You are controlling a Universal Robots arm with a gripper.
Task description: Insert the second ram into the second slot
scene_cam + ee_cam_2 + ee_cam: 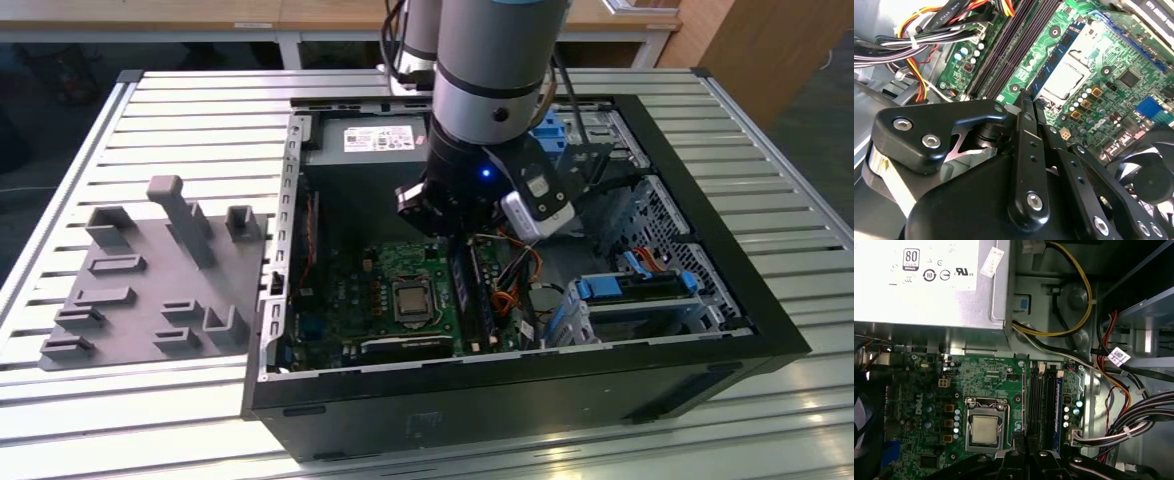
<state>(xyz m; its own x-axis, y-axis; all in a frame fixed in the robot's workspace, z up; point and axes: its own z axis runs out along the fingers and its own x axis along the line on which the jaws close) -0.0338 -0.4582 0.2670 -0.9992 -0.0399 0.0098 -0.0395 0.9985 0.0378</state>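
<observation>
Arm (487,70) vertical, tool (1029,99) pinching second ram (1026,400)

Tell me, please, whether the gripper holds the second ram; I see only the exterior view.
Observer: Yes; in the second wrist view the gripper is shut on the second ram, a thin blue stick running parallel to the memory slots.
Operator: Thanks. Is any slot filled?
Observer: In the first wrist view another blue stick stands in the slot farthest from the processor socket.
</observation>
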